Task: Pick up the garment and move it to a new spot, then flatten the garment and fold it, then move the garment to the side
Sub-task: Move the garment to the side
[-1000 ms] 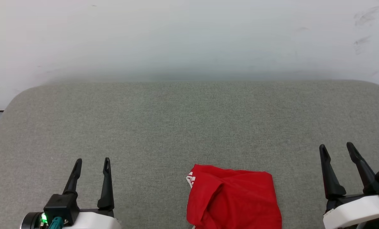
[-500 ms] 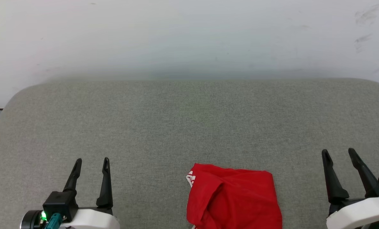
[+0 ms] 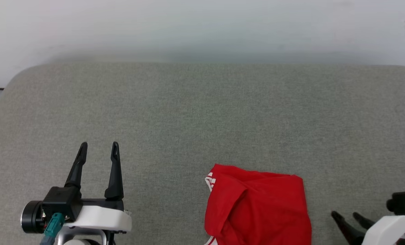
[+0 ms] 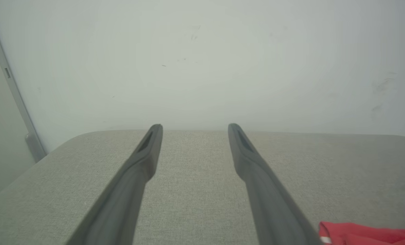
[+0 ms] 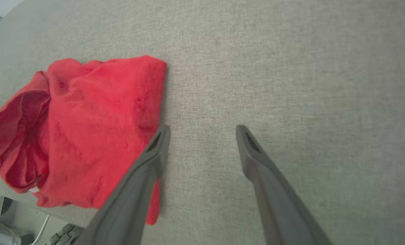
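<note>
Left hand [image 3: 99, 145], right hand [image 3: 344, 214] gaping and empty, garment [image 3: 256, 207] beside the right.

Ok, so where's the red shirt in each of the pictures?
Head view: the shirt lies at the bottom, a bit right of the middle.
Left wrist view: the shirt peeks in at the bottom right corner.
Right wrist view: the shirt is on the left, big and crumpled.
Shared landmark: the grey table under it in all three.
</note>
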